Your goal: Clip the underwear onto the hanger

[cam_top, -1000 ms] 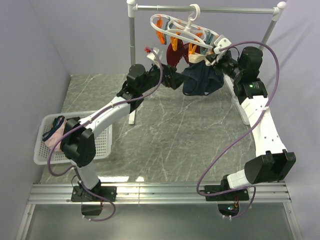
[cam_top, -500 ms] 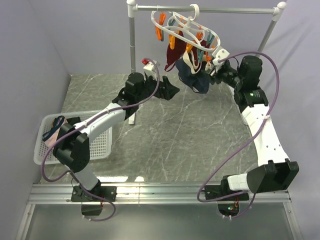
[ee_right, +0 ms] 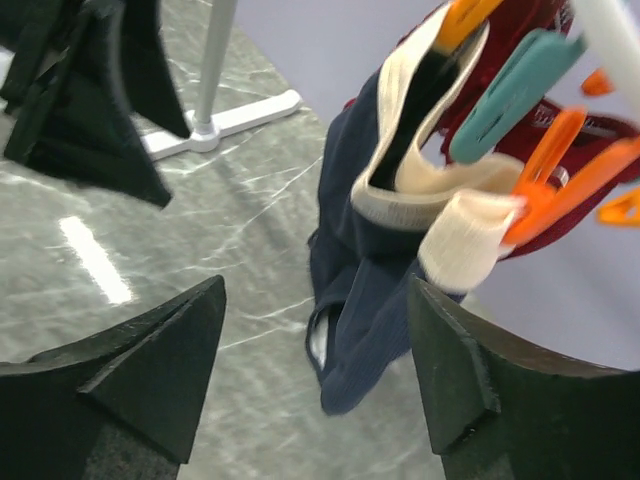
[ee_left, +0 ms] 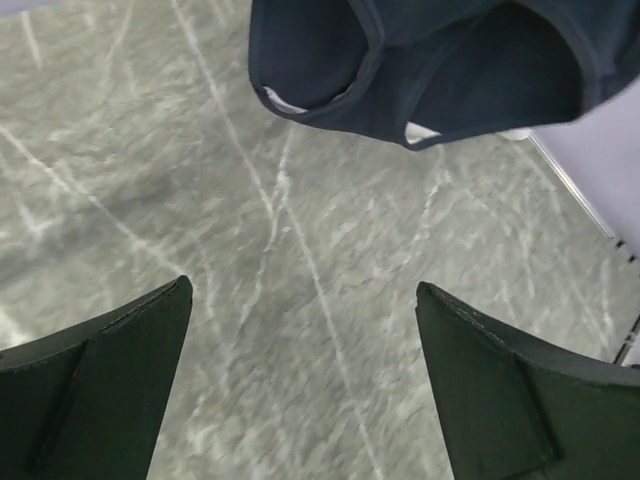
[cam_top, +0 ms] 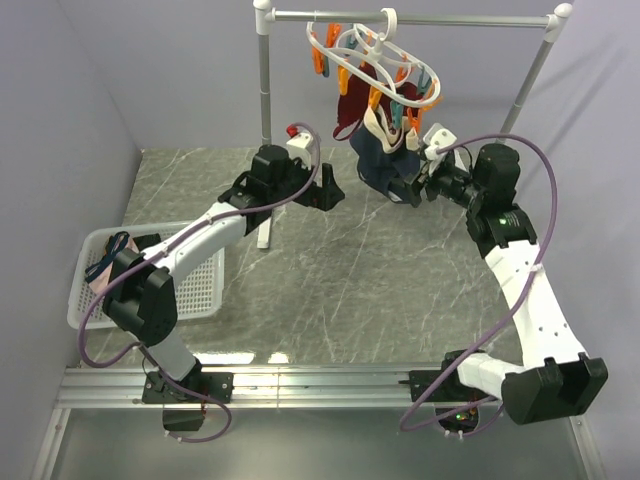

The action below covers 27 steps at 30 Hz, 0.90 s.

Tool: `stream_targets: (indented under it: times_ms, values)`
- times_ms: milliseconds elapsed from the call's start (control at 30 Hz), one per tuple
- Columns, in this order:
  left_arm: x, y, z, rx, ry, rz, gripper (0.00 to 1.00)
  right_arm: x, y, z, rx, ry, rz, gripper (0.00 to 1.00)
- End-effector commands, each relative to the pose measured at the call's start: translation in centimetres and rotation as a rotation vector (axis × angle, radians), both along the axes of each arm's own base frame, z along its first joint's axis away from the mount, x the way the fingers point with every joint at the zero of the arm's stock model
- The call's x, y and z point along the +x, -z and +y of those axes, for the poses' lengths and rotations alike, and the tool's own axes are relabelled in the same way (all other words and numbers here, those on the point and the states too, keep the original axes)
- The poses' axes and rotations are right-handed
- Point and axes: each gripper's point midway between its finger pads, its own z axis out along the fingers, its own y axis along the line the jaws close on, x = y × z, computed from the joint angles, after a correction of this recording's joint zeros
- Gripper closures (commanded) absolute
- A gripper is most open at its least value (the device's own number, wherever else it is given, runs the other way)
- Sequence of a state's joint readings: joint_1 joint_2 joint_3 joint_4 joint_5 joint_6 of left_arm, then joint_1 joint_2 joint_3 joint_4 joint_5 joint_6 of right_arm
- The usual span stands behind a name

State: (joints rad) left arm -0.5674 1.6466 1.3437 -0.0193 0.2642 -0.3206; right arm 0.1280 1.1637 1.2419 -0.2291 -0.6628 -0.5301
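On the hanger's (cam_top: pixel 384 45) orange clips (ee_right: pixel 548 198), the navy underwear (cam_top: pixel 385 162).

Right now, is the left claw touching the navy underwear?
Apart. Left wrist view: bare floor shows between the left gripper and the underwear hanging beyond.

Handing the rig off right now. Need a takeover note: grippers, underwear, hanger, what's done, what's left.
Left gripper: open, empty, short of the garments.
Right gripper: open, empty, close beside the underwear.
The underwear hangs from the hanger on the rail, its pale waistband pinched by an orange clip.
Done: clipping looks complete.
Left: confirm the clips hold, then pull both arms back.
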Motion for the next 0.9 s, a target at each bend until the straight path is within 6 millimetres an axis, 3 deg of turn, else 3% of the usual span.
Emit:
stream_targets:
  times_ms: [0, 133, 300, 433, 567, 767, 867]
  values:
    - [1.1, -2.1, 1.8, 0.099, -0.023, -0.041, 0.01, -1.8, -0.5, 0.1, 0.076, 0.022, 0.043, 0.20]
    - [2.1, -2.6, 4.6, 0.133, -0.088, -0.042, 0.01, -2.4, 0.9, -0.6, 0.145, 0.102, 0.137, 0.18]
    - [1.2, -2.0, 8.2, 0.200, -0.158, -0.021, 0.01, -2.1, 4.8, -3.1, 0.191, 0.273, 0.289, 0.15]
    - [-0.2, 1.7, 11.9, 0.326, -0.250, 0.060, 0.01, -2.1, 8.3, -5.4, 0.219, 0.392, 0.412, 0.12]
    - [-1.1, 3.6, 14.9, 0.396, -0.347, 0.095, 0.01, -3.0, 10.9, -6.7, 0.208, 0.448, 0.453, 0.10]
    - [-1.7, 2.3, 16.9, 0.387, -0.407, 0.051, 0.01, -4.3, 13.3, -6.9, 0.218, 0.470, 0.475, 0.09]
    - [-1.9, 0.8, 17.7, 0.359, -0.410, 0.056, 0.00, -4.7, 12.3, -6.7, 0.255, 0.463, 0.442, 0.08]
